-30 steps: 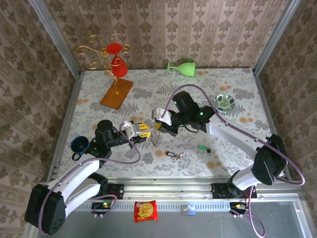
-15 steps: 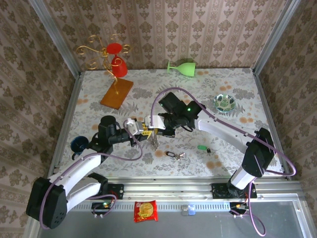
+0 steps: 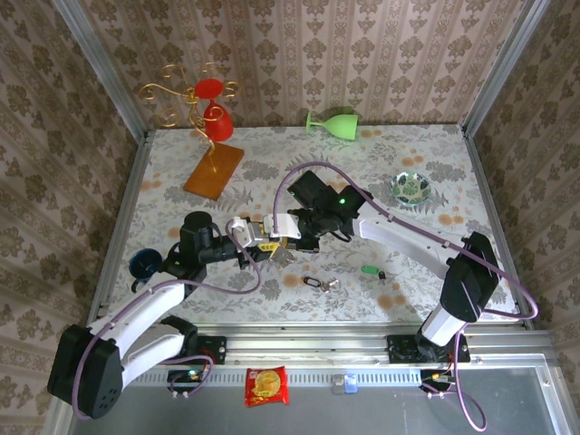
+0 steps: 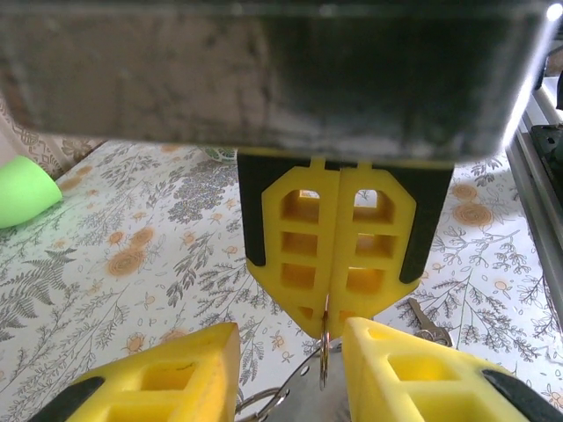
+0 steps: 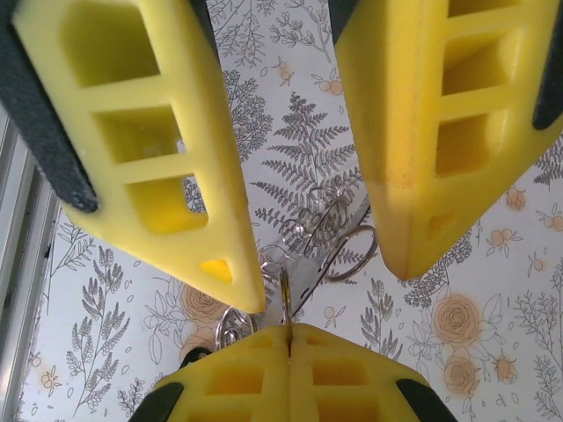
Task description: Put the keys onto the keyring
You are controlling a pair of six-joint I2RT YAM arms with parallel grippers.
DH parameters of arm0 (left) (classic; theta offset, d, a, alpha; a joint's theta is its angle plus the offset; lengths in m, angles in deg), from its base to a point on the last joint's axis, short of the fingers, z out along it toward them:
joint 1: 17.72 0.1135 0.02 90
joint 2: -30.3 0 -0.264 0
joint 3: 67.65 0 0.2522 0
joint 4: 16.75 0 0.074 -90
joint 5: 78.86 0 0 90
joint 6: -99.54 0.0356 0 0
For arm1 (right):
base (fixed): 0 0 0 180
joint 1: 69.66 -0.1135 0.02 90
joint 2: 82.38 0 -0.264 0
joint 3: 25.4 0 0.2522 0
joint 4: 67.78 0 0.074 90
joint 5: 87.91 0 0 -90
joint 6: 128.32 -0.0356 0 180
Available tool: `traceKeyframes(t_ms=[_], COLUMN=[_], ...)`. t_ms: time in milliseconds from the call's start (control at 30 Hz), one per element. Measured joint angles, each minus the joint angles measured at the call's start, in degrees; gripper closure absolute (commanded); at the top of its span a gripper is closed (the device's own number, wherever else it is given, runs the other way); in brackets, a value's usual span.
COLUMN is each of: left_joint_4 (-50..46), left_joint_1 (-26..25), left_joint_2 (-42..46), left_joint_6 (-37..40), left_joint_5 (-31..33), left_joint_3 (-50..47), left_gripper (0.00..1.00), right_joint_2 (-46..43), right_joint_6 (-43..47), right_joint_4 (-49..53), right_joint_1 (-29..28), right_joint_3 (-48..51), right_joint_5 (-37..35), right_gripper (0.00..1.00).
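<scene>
**A:** Starting with the big things, what's on the table (image 3: 426, 154)?

**B:** The left arm (image 3: 145, 313) and the right arm (image 3: 419, 237) both reach in and meet nose to nose near the middle. The clutter sits well apart from them, so nothing crowds the work. There's a gold stand (image 3: 210, 136) at the back left, a green goblet (image 3: 333, 122) on its side by the back wall, and a small patterned dish (image 3: 410, 188) off to the right.

**A:** And the grippers?

**B:** The right gripper (image 4: 325, 332) has its jaws pressed together on the keyring (image 4: 323, 365), pinching the thin metal ring edge-on. I'd say that's to present it steadily to the other arm. The left gripper (image 4: 288, 345) faces it with its jaws partly apart, one finger on either side of the ring. I can't tell whether a finger touches the metal, or whether the ring's lower loops rest on the table.

**A:** Why straddle it?

**B:** Probably to take a second hold, or to spread the ring. One pinch alone won't thread a key on.

**A:** The keys?

**B:** Neither is on yet. The silver key (image 3: 319, 284) lies on the table near the grippers, towards the arms' bases and a little right. The green-headed key (image 3: 370, 270) lies further right, apart from it. Both are small and flat, so lifting either will need a careful fingertip pinch.
</scene>
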Motion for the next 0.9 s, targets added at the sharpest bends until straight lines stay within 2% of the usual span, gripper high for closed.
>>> traceKeyframes(t_ms=[467, 900], left_joint_4=[-0.87, -2.21], left_joint_1=[0.07, 0.39], left_joint_2=[5.84, 2.01], left_joint_6=[-0.87, 1.20], left_joint_5=[0.28, 0.52], left_joint_3=[-3.96, -3.87], left_gripper=[0.66, 0.73], right_joint_2=[0.11, 0.09], right_joint_6=[-0.59, -1.57], right_joint_4=[-2.25, -3.48], right_joint_1=[0.24, 0.37], right_joint_3=[1.20, 1.95], right_joint_5=[0.74, 1.55], right_gripper=[1.00, 1.00])
